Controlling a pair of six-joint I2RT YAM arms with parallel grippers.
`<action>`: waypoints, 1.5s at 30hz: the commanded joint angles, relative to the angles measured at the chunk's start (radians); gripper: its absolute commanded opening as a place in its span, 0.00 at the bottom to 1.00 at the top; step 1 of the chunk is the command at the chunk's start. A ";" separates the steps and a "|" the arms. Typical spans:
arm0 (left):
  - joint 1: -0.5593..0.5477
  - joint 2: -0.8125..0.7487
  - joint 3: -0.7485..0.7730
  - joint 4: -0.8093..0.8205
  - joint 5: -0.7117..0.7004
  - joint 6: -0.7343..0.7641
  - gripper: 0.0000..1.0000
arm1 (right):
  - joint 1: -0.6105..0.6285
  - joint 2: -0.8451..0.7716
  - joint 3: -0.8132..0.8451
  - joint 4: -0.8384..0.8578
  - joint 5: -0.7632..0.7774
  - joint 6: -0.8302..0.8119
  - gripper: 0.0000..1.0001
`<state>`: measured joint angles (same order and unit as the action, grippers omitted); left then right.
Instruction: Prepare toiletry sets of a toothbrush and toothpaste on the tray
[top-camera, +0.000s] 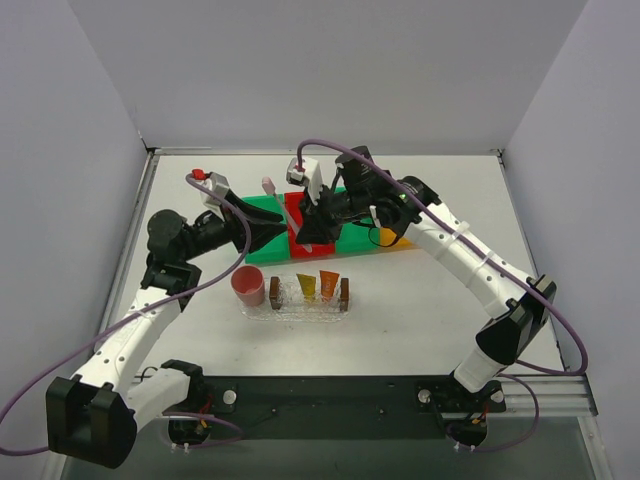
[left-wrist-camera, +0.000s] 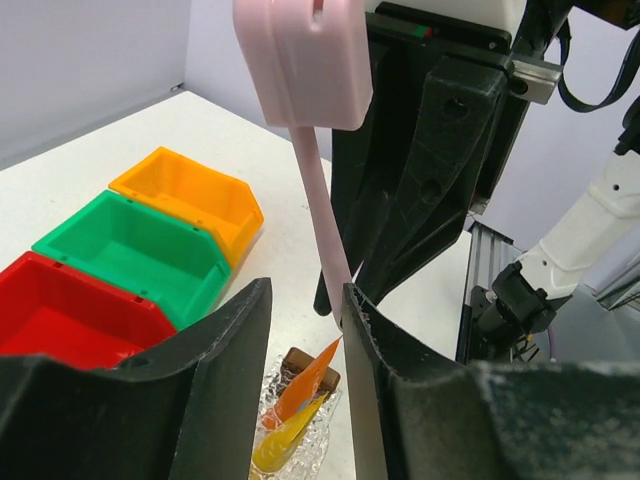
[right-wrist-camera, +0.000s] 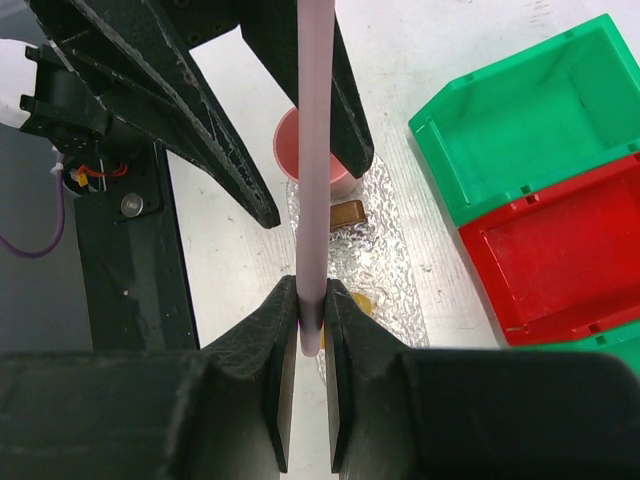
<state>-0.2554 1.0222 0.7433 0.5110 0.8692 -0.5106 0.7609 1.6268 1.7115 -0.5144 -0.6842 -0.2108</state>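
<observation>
- Toothbrush (right-wrist-camera: 316, 180) hangs in the air over the row of bins (right-wrist-camera: 530, 110). Its tail end is clamped between the fingers of the right gripper (right-wrist-camera: 312, 300), which press together on the thin pink stem.
- Its long axis runs crosswise to that gripper's fingers. The brush head is at the far end, pointing up and to the far left in the top view.
- We see the left gripper (left-wrist-camera: 303, 295) with its jaws apart, one on each side of the stem. The stem lies close to one inner face and we cannot tell whether it touches, but nothing pinches it there.
- We judge that the right arm alone carries the brush, and the coming move is a handover to the left arm.
- The tray (top-camera: 290, 309) lies on the table below the brush and nearer the arm bases, almost straight in front of the grip.
- Its length runs left to right between two brown handle blocks (top-camera: 275, 291).
- Two toothpaste tubes (top-camera: 329, 284) sit side by side in the tray's right part, and a pink cup (top-camera: 248, 287) stands just beside its left end.
- As held, the brush slants across the tray's length. We think it must come down toward the bases and turn to lie along the tray, once the left jaws have closed on the stem and taken it over.
</observation>
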 joint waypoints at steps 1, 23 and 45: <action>0.001 0.012 0.047 0.058 0.070 -0.008 0.45 | 0.009 -0.021 0.039 -0.001 -0.005 -0.024 0.00; 0.002 -0.007 0.045 0.190 -0.007 -0.005 0.50 | 0.043 -0.005 0.027 -0.044 -0.005 -0.070 0.00; 0.008 -0.016 0.059 0.158 -0.015 0.020 0.00 | 0.054 0.007 0.008 -0.067 0.006 -0.093 0.00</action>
<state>-0.2592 1.0245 0.7624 0.6495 0.8848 -0.5545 0.8013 1.6325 1.7115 -0.5457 -0.6460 -0.3088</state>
